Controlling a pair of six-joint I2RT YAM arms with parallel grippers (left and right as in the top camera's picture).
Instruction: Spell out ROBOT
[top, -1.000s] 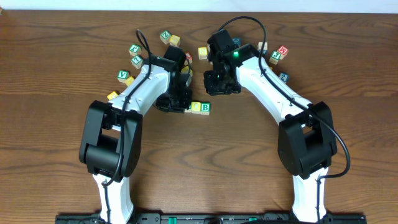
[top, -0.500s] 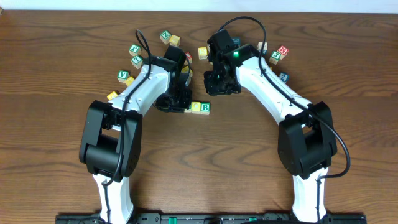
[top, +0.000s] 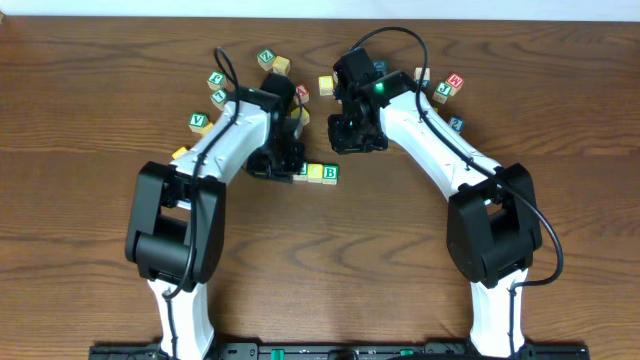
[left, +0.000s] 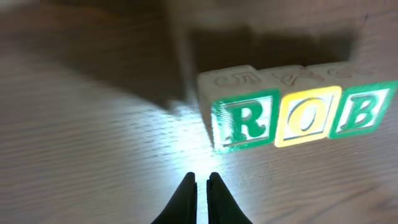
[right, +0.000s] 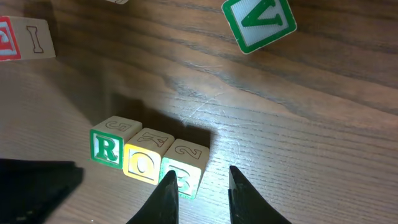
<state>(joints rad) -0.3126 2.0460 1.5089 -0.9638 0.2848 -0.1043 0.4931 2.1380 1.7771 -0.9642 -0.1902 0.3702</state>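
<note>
With left gripper (left: 202, 186) jaws pressed together and right gripper (right: 200, 177) jaws spread, apparently empty, I'm judging the R-O-B cube row (left: 301, 118) light, rigid wood, best pinched across opposite flat faces.

Green R cube (left: 239, 121), yellow O cube (left: 306, 116), green B cube (left: 364, 112), V cube (right: 258, 22)

A dark brown wood-grain table (top: 70, 110) fills the overhead view, with a pale strip (top: 560, 5) along the top edge. Bright glare (left: 155, 143) washes the wood at the centre of the left wrist view.
</note>
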